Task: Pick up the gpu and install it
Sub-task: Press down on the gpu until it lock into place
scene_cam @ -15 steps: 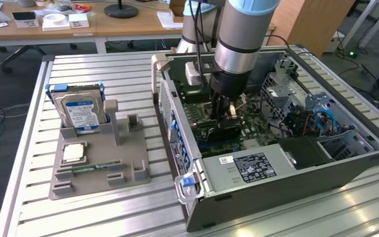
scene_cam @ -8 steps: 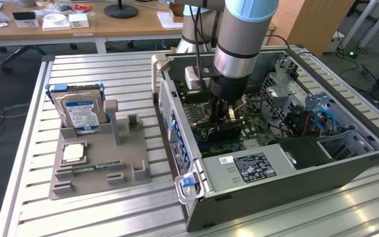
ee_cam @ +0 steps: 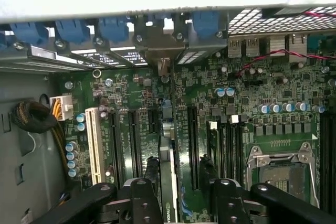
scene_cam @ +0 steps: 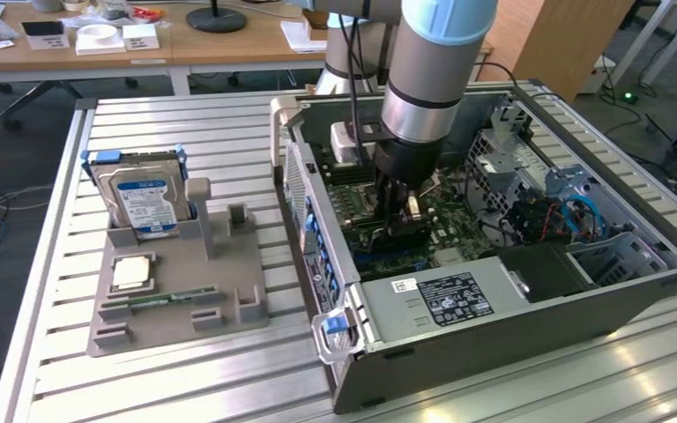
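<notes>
Reaching down into the open computer case (scene_cam: pixel 621 291), the pincer (ee_cam: pixel 178 192) has its fingers (ee_cam: pixel 143 198) partly open on either side of the gpu (ee_cam: pixel 167 177). That card stands on edge in a motherboard (ee_cam: pixel 252 114) slot, between the fingers.

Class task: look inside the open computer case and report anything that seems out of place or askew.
Nothing stands out. The gpu stands on edge in a motherboard slot between the gripper's open jaws, and the case lies flat.

Soft even daylight, glare on the slatted table (scene_cam: pixel 621 370), dim shadowed case interior (scene_cam: pixel 515 220), slightly blurred wrist view
</notes>
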`<state>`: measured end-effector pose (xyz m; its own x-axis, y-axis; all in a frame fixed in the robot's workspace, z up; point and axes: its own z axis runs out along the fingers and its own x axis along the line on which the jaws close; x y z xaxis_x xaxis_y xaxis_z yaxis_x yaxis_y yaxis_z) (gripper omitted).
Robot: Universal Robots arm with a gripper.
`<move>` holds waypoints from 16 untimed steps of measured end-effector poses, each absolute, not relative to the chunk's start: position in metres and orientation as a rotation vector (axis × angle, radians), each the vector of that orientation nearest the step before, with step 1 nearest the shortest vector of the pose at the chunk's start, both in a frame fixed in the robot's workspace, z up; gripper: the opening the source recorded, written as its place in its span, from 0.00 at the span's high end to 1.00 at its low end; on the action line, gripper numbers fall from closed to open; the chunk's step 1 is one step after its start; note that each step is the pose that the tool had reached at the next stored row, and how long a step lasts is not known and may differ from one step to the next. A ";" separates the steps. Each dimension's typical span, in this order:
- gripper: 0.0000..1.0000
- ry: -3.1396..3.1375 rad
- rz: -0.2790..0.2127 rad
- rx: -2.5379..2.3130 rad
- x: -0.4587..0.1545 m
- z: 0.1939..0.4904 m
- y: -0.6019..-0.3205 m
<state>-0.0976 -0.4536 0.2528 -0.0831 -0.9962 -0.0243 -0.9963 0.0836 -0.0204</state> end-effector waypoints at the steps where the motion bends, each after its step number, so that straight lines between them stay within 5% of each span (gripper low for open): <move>1: 0.55 2.287 0.002 -2.107 -0.097 0.252 -0.454; 16: 0.55 2.279 -0.003 -2.123 -0.097 0.250 -0.456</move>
